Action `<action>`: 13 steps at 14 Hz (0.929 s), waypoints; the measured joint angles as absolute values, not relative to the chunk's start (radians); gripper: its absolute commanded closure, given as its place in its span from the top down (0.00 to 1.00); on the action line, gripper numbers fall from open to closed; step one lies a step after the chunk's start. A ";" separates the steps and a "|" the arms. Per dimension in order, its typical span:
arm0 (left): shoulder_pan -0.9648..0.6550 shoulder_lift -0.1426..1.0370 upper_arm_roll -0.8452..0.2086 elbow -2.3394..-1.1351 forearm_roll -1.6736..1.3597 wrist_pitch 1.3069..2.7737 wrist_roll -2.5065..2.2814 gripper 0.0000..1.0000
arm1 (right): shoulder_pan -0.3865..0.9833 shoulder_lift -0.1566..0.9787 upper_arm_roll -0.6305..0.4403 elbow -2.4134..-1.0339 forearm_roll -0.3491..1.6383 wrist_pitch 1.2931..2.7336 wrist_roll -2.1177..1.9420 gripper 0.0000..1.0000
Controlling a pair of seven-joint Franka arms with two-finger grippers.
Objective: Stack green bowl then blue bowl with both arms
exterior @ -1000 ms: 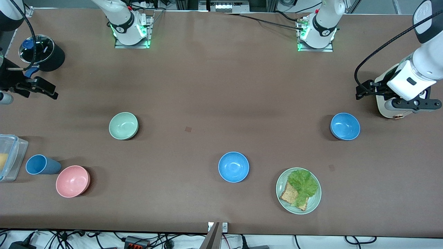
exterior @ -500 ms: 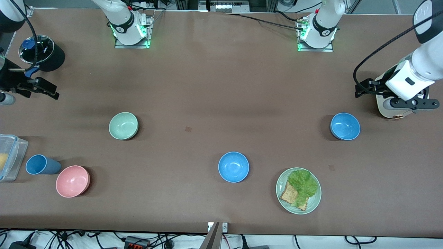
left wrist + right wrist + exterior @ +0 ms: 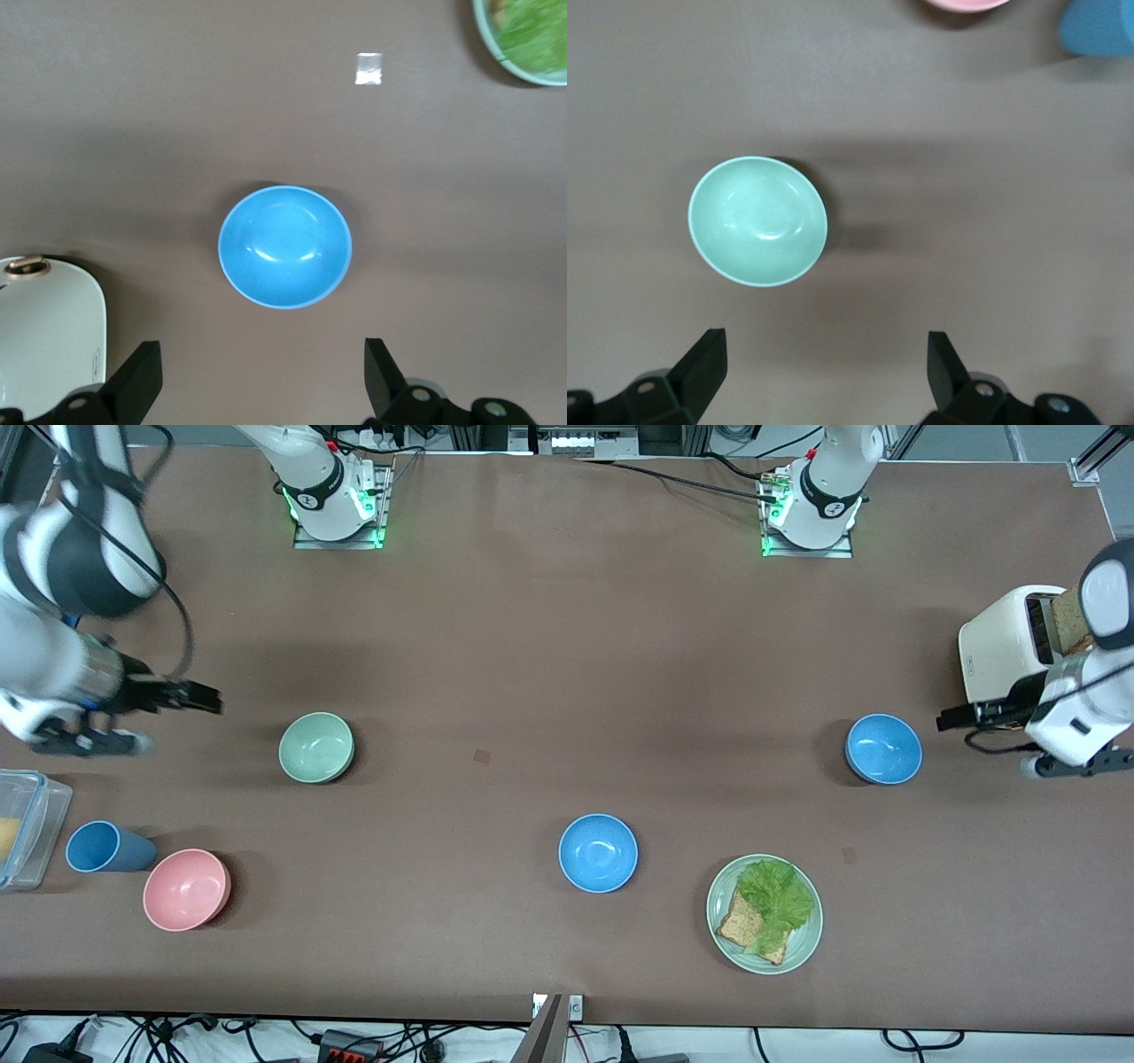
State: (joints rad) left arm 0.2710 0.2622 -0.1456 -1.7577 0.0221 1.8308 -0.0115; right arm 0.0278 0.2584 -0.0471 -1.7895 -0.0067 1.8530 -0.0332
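— Hovering where, the right gripper (image 3: 819,376)?
— Over bare counter (image 3: 532,646) beside the green bowl (image 3: 316,747), fingers spread wide.
— The left gripper (image 3: 257,385)?
— Apart too, up beside the blue bowl (image 3: 883,748) near the toaster (image 3: 1005,651).

A robotics lab set up as a mock kitchen. Two white arms (image 3: 310,478) are bolted to metal base plates on a brown covered surface (image 3: 549,646), with cables (image 3: 354,1041) and power strips along its edge. A toaster (image 3: 1005,651), bowls (image 3: 598,852), a cup (image 3: 106,847) and a plate (image 3: 764,914) of toast are spread out like test props.
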 measured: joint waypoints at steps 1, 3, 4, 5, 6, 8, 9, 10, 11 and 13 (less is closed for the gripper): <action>0.270 0.271 -0.148 -1.786 0.034 1.883 -0.012 1.00 | 0.036 0.311 -0.047 -1.792 -0.007 1.888 -0.033 1.00; 0.280 0.267 -0.148 -1.876 0.040 2.007 -0.012 1.00 | 0.042 0.398 -0.047 -1.793 -0.007 1.968 -0.033 1.00; 0.289 0.263 -0.148 -1.929 0.041 2.063 -0.012 1.00 | 0.043 0.437 -0.047 -1.793 -0.007 2.004 -0.033 1.00; 0.297 0.257 -0.148 -1.976 0.041 2.107 -0.011 1.00 | 0.044 0.473 -0.047 -1.793 -0.007 2.032 -0.033 1.00; 0.304 0.250 -0.148 -2.017 0.041 2.145 -0.007 1.00 | 0.044 0.504 -0.047 -1.792 -0.007 2.050 -0.033 0.95; 0.321 0.235 -0.148 -2.088 0.041 2.227 0.020 1.00 | 0.044 0.549 -0.047 -1.792 -0.008 2.065 -0.033 0.61; 0.331 0.229 -0.148 -2.120 0.041 2.267 0.033 1.00 | 0.046 0.561 -0.047 -1.792 -0.008 2.065 -0.033 0.40; 0.340 0.228 -0.148 -2.145 0.041 2.303 0.045 1.00 | 0.049 0.570 -0.047 -1.792 -0.008 2.065 -0.033 0.15; 0.347 0.231 -0.148 -2.165 0.041 2.341 0.053 1.00 | 0.052 0.573 -0.047 -1.792 -0.008 2.065 -0.033 0.00; 0.351 0.255 -0.148 -2.192 0.041 2.420 0.059 1.00 | 0.061 0.574 -0.047 -1.791 -0.008 2.064 -0.033 0.00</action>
